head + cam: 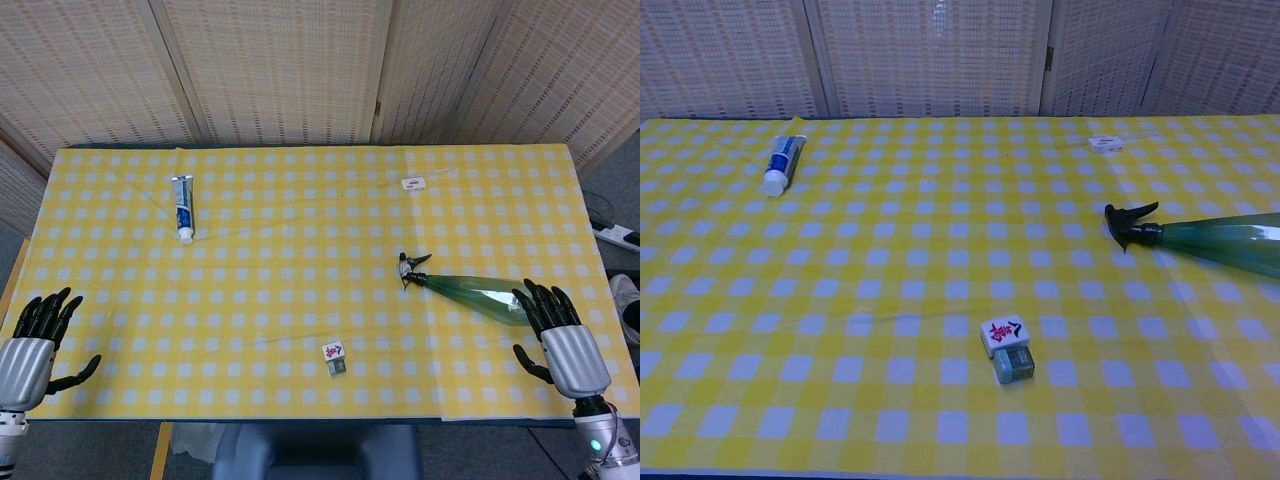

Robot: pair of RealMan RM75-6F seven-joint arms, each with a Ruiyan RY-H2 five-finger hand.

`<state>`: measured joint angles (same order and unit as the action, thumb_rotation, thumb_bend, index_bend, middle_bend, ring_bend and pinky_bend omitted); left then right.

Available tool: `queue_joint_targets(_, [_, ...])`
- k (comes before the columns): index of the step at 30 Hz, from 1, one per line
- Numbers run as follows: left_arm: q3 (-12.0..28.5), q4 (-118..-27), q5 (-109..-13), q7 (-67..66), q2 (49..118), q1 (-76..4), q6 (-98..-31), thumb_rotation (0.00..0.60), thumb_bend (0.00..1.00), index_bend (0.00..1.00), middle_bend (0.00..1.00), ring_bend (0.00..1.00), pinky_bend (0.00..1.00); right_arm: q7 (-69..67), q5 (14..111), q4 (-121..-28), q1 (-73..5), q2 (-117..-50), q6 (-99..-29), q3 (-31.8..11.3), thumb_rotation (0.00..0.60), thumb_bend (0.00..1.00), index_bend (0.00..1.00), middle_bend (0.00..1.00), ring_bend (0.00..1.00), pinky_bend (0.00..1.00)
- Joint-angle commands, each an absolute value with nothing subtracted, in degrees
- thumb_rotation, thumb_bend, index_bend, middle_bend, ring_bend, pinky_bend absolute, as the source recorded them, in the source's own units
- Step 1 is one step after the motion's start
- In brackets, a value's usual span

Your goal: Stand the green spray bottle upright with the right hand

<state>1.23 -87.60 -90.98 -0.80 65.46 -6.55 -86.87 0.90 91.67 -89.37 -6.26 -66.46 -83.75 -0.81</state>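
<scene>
Green spray bottle (480, 294) — lying on side, right part of table (300, 300), black nozzle pointing left.
Right hand (560, 335) — fingers spread, empty, at bottle base.
Left hand (35, 340) — spread, idle.
Advice: wrap wide body, pivot base down, release gently.

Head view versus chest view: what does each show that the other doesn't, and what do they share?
Only the head view shows the left hand and the right hand, both with fingers spread, the right at the green spray bottle's base; contact is unclear. Only the chest view shows the mahjong tile's red marking up close. Both show the lying bottle, toothpaste tube, tile, small white tag and checked tablecloth.
</scene>
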Motion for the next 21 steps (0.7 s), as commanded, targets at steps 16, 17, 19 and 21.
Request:
queue_joint_targets(16, [0.39, -89.09, -92.68, 4.58, 63.25, -6.32, -87.71, 0.391, 0.34, 0.00, 0.03, 0.00, 0.00, 17.98, 72.34, -100.32, -18.57, -61.76, -61.99, -7.45, 0.600, 0.38, 0.00, 0.00, 0.01, 0.00])
queue_joint_targets(17, [0.33, -89.14, -92.85, 4.79, 63.15, -6.24, -87.92, 0.391, 0.34, 0.00, 0.03, 0.00, 0.00, 20.24, 70.14, -100.97, -19.46, -61.86, -60.94, -7.82, 0.600, 0.38, 0.00, 0.00, 0.02, 0.00])
queue_joint_targets(19, [0.20, -89.30, -92.94, 5.74, 62.84, -6.13, -88.06, 0.392, 0.34, 0.00, 0.03, 0.00, 0.00, 24.82, 63.99, -102.08, -21.87, -62.20, -58.07, -8.69, 0.600, 0.38, 0.00, 0.00, 0.02, 0.00])
queue_joint_targets(21, [0.08, -89.36, -93.09, 6.70, 62.47, -6.12, -88.09, 0.391, 0.34, 0.00, 0.03, 0.00, 0.00, 28.31, 57.76, -101.61, -24.60, -63.25, -55.27, -9.36, 0.600, 0.38, 0.00, 0.00, 0.02, 0.00])
